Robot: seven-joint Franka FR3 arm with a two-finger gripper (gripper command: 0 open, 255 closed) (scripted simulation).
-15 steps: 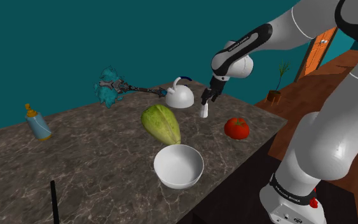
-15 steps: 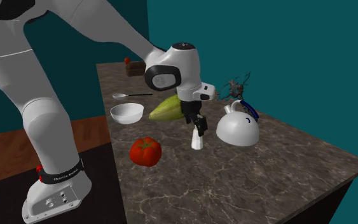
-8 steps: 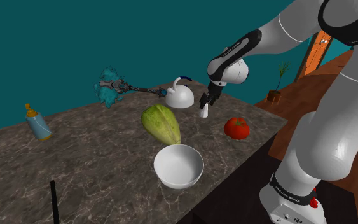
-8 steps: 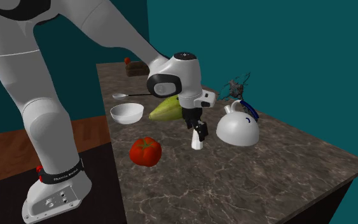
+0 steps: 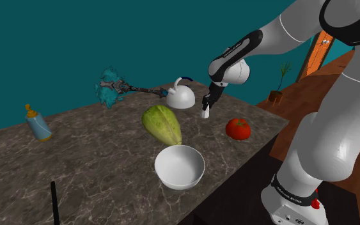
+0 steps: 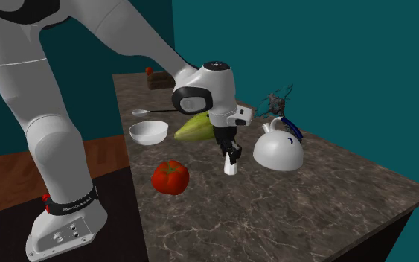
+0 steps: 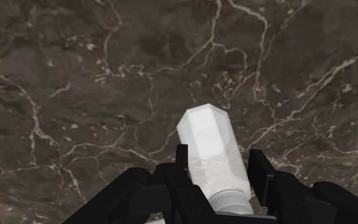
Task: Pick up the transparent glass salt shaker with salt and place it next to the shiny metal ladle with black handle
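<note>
Your hand pinches the white salt shaker near its cap, just beside the kettle, so it can travel upright to the ladle, well apart from the kettle

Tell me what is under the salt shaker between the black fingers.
Beneath the white salt shaker lies the dark, white-veined marble countertop. The shaker's body covers the spot right under its base, so whether it rests on the counter or hangs just above cannot be seen.

Arm outstretched; gripper clasps shaker
</note>
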